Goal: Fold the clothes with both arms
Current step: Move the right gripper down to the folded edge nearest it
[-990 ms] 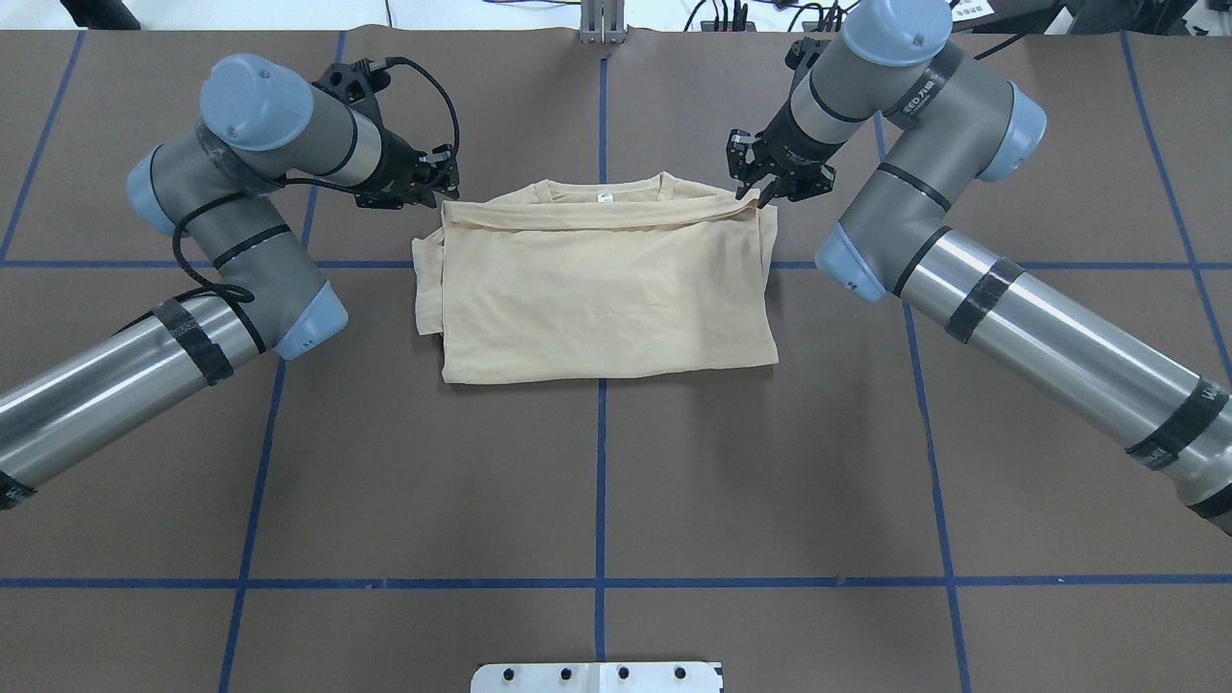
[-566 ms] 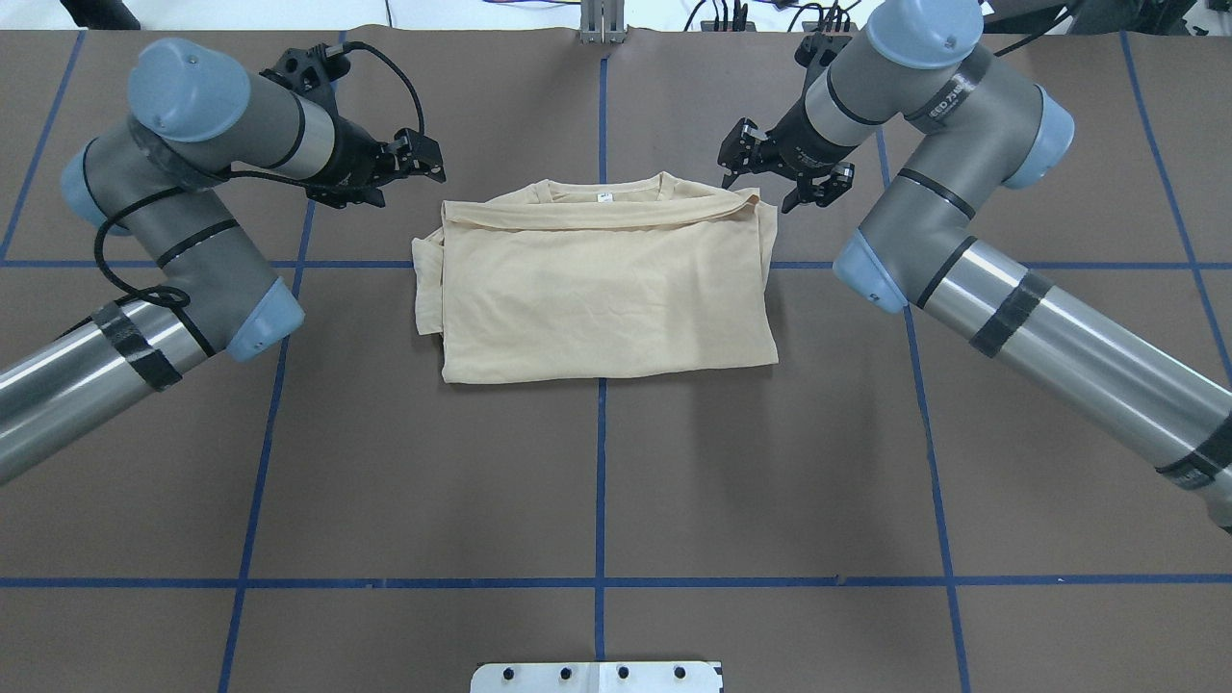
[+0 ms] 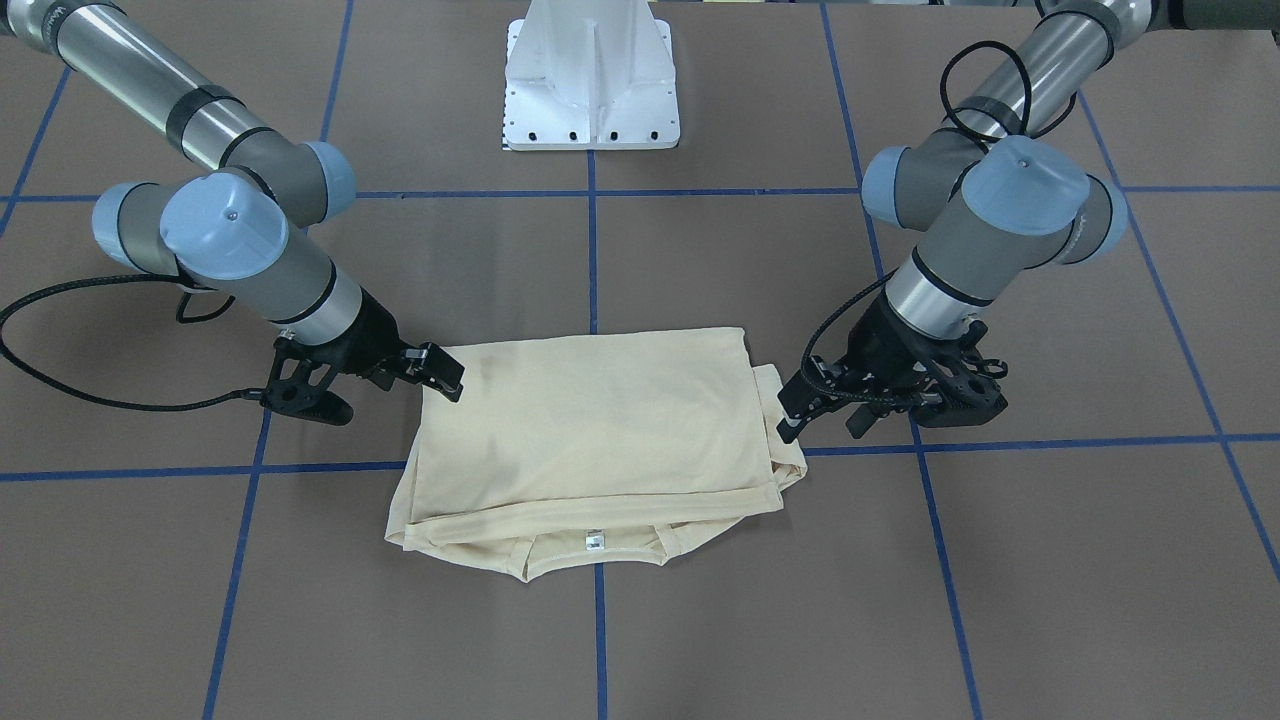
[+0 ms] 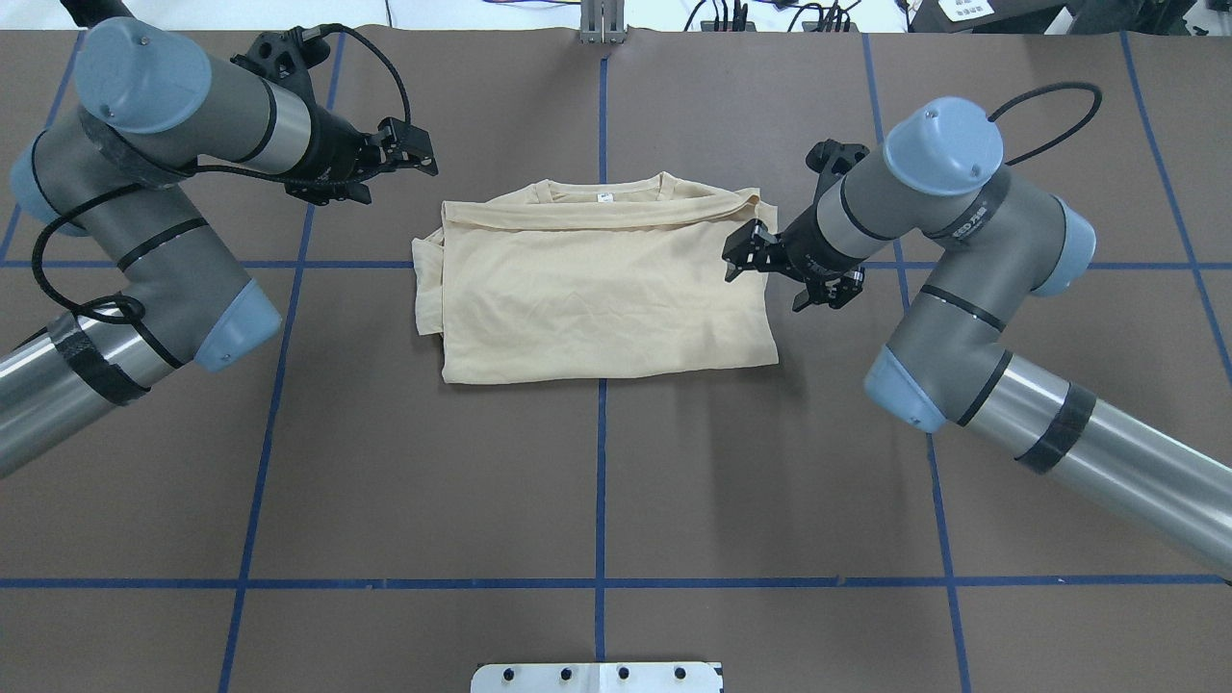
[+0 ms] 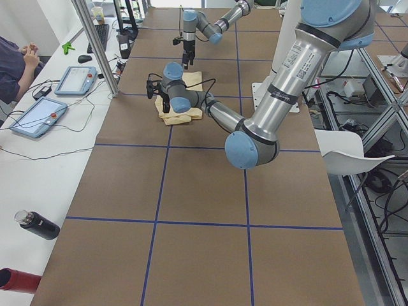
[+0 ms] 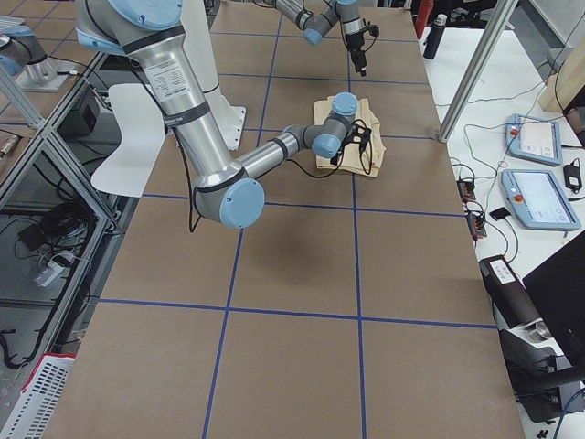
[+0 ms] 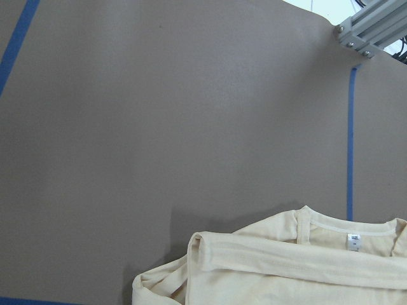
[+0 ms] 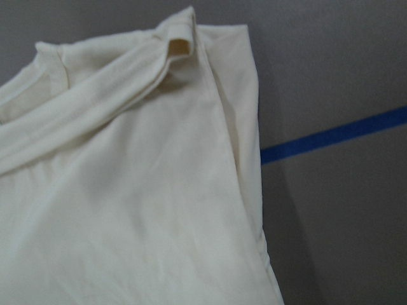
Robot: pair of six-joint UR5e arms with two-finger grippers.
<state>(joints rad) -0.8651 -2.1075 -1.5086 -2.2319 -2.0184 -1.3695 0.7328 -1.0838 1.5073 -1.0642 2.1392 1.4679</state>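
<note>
Two empty grippers hang by a part-folded shirt [image 4: 602,289]

Folded into a rough rectangle, the cream shirt lies at the middle of the brown table [image 4: 597,481], plain side up. Its collar [image 4: 602,188] and small white tag [image 4: 605,198] peek out along the far edge. A bunched layer sticks out on the left side.

The left gripper [image 4: 422,154] hovers off the far left corner, clear of the cloth, with its jaws apart and nothing between them. The right gripper [image 4: 765,281] hangs over the right edge, also spread wide and holding nothing.

From where I stand, the shirt looks light, thin and limp. It would sag and drape the moment it is lifted, and the stacked layers seem likely to slide apart. A sound hold would pinch through every layer at once, low against the table. The corners of one side edge look best, so the whole stack turns over together. Gripping only the top sheet could peel the fold open.
</note>
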